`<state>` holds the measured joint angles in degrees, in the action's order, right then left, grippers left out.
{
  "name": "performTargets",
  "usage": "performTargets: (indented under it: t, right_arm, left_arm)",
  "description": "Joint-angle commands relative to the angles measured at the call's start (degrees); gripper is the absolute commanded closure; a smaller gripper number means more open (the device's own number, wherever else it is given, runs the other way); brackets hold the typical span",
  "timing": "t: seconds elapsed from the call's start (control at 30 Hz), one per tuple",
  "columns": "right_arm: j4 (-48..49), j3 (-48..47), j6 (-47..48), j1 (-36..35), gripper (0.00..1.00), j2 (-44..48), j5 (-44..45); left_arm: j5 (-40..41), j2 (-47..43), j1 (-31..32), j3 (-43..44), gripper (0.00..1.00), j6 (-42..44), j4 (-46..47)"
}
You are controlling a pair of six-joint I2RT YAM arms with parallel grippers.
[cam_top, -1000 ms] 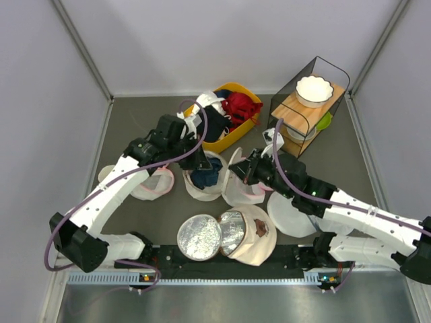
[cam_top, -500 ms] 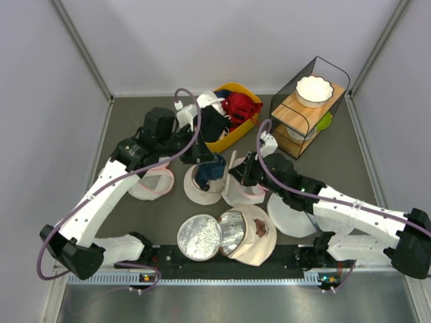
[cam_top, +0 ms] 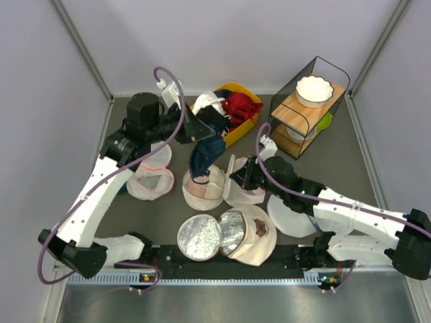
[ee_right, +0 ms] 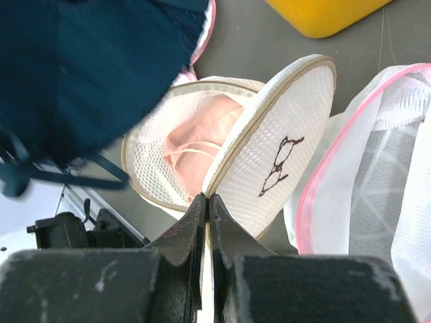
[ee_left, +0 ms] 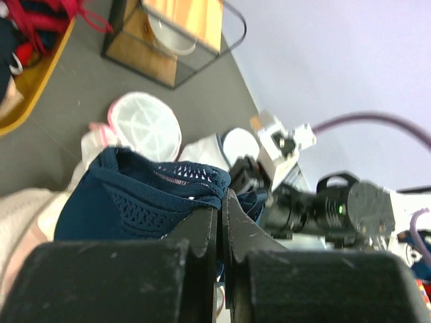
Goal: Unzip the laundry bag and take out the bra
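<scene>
While the left hand [ee_left: 221, 202] is clenched on a navy-blue garment [ee_left: 135, 195] that hangs above the laundry bag [ee_right: 269, 168], the right hand [ee_right: 207, 202] pinches the rim of the bag's unzipped flap, holding it tilted up; the bra [ee_right: 195, 145] lies inside the open bag; the bag rests on the grey surface [cam_top: 155, 215], touching a pink-trimmed mesh bag [ee_right: 377, 168].

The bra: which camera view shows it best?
The right wrist view: the bra lies plainly inside the open laundry bag. The top view shows the bag small, the bra hardly; the left wrist view gives only a blurred pale edge.
</scene>
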<state>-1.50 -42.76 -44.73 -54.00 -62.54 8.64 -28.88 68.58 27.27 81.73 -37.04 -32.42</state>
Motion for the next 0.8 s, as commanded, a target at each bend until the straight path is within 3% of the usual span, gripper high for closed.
performTargets:
  t: [0.0,0.27,0.5,0.77]
  right_arm:
    - [1.7,-0.7,0.6,0.1,1.00,2.4,-1.3]
    - [-1.4,-1.2,2.0,-0.5,1.00,4.7,0.3]
    - [-4.3,-3.8,4.8,-0.5,1.00,5.0,3.8]
    - [-5.4,-6.8,7.2,-0.5,1.00,1.5,6.5]
  left_arm:
    - [0.9,5.9,-2.9,9.2,1.00,-1.2,8.1]
    - [-4.2,19.7,-6.8,24.6,1.00,-1.0,9.5]
    - [-7.3,36.9,-9.0,41.0,1.00,-3.0,10.8]
    - [-14.0,48.4,-12.1,44.0,1.00,-9.7,16.4]
